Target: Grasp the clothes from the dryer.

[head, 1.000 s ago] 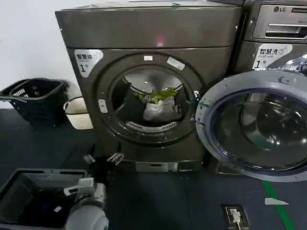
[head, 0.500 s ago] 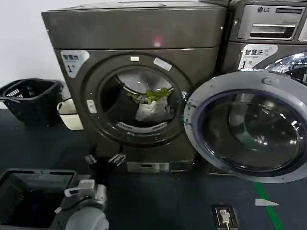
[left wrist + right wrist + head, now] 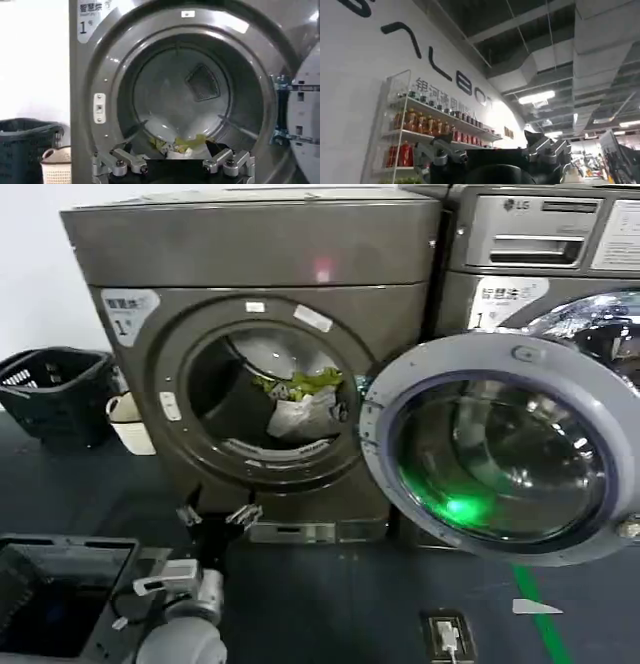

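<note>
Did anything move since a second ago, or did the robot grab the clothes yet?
Not yet. The view slid: the dryer and its open door now sit further left in the head view, and a green glow appeared on the door glass. The left gripper stays open, low in front of the dryer, holding nothing. The clothes lie untouched in the drum.

"1" sticker on the dryer point(image 3: 250, 244); "LG" on the silver machine point(image 3: 540, 234).
</note>
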{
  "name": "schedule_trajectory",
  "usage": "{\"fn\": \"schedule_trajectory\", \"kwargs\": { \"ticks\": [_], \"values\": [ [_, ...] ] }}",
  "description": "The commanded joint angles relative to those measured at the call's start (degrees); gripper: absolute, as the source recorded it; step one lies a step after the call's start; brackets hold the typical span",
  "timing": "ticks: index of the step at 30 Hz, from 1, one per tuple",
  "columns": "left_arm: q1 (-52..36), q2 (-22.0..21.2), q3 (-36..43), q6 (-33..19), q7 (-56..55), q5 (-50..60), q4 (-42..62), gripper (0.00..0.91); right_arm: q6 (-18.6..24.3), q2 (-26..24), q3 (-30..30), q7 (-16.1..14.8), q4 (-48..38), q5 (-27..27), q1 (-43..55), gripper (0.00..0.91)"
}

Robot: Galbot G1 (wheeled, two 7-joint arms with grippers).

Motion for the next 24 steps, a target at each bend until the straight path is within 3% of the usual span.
{"fn": "schedule_trajectory", "kwargs": {
  "ticks": [1, 6, 24],
  "values": [
    [-0.35, 0.17, 0.05, -0.27, 0.54, 0.48, 0.14, 0.907, 1.46, -0.03, 0.06, -0.42, -0.15, -0.08, -0.11, 0.907],
    [-1.23, 0.39, 0.31, -0.11, 1.0, 0.56, 0.76, 0.907, 5.03, 0.18, -0.38, -0.22, -0.52, -0.17, -0.41, 0.907],
    [-2.4, 1.23, 0.85, 0.14, 1.92, 0.04, 1.33, 0.907, 6.81, 0.2, -0.92, 0.51, -0.21, 0.09, -0.92, 0.907]
  ]
}}
